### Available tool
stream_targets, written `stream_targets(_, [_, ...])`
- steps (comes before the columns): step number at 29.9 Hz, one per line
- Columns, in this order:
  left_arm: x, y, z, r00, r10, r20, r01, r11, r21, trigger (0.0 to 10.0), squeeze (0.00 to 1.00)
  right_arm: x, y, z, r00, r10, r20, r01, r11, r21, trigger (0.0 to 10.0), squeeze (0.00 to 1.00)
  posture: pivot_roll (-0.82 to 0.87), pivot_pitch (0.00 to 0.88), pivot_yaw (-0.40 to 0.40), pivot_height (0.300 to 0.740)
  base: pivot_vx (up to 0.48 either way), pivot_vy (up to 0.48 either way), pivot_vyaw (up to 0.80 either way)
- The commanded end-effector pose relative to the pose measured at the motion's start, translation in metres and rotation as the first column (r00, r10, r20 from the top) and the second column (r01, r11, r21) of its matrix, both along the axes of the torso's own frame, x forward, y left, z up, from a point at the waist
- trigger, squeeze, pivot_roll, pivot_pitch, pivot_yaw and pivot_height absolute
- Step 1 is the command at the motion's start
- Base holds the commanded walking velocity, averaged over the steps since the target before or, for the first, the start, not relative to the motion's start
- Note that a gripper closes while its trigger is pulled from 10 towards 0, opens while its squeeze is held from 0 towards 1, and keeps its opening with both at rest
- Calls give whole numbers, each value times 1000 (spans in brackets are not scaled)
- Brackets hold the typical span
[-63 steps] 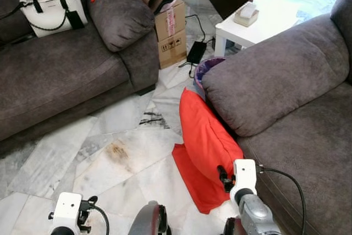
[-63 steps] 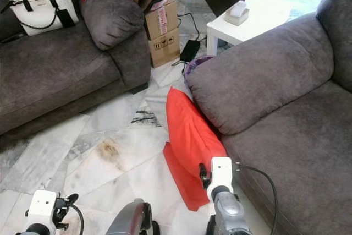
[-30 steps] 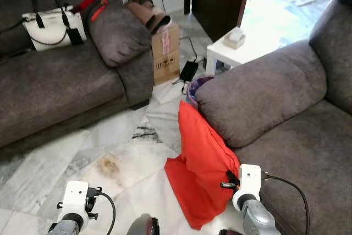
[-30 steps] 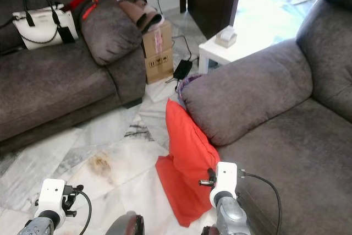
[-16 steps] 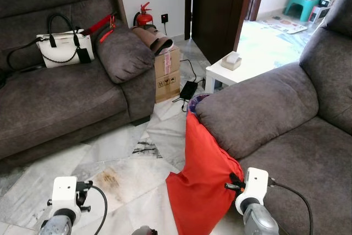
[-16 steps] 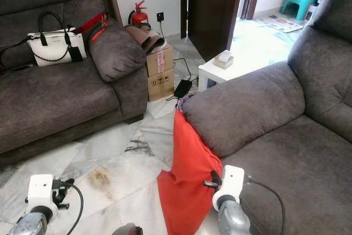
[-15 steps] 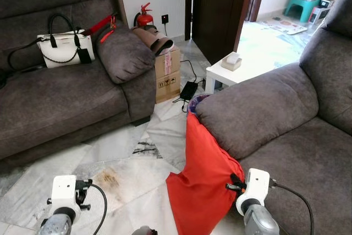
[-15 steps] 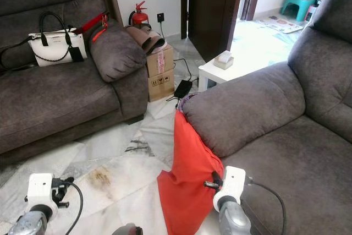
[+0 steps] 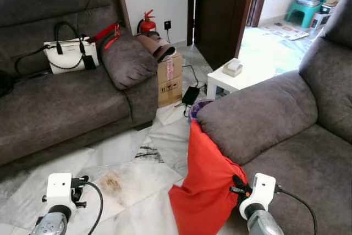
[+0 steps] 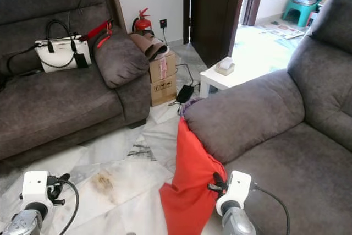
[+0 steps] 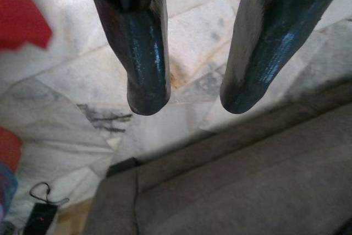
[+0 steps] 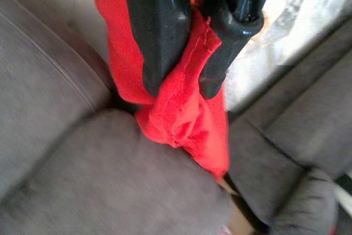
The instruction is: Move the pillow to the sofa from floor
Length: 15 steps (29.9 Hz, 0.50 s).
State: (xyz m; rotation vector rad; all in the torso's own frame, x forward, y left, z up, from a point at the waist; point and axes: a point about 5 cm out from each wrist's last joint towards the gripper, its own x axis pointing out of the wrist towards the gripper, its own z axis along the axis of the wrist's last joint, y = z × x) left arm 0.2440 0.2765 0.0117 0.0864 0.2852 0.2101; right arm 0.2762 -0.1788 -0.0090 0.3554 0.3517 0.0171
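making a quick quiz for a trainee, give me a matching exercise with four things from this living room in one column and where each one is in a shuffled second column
Things:
1. red pillow
2. white handbag
3. cardboard box
4. tissue box

Places:
A. on the small white table
B. on the seat of the far sofa
C. pinched in the right gripper, against the near sofa's armrest
D. on the floor beside the far sofa's arm

Pairs: 1-C, 2-B, 3-D, 4-A
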Motion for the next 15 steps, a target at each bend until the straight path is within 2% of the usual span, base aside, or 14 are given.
stream_targets(1, [-1, 4, 3, 1000, 7, 17, -7, 1000, 14, 10000, 0, 20, 0, 26, 989, 20, 143, -18, 1000, -15, 10000, 0, 94, 0, 55, 740, 0, 0, 0])
stream_targets(9, [-1, 7, 6, 999, 21, 35, -21, 1000, 15, 10000, 0, 26, 0, 34, 982, 32, 184, -36, 999, 18, 10000, 0, 96, 0, 52, 740, 0, 0, 0])
stream_targets(15, [9, 9, 16, 997, 17, 70, -18, 1000, 10, 10000, 0, 33, 12, 46, 952, 171, 253, -190, 980, 52, 10000, 0, 86, 0, 61, 740, 0, 0, 0])
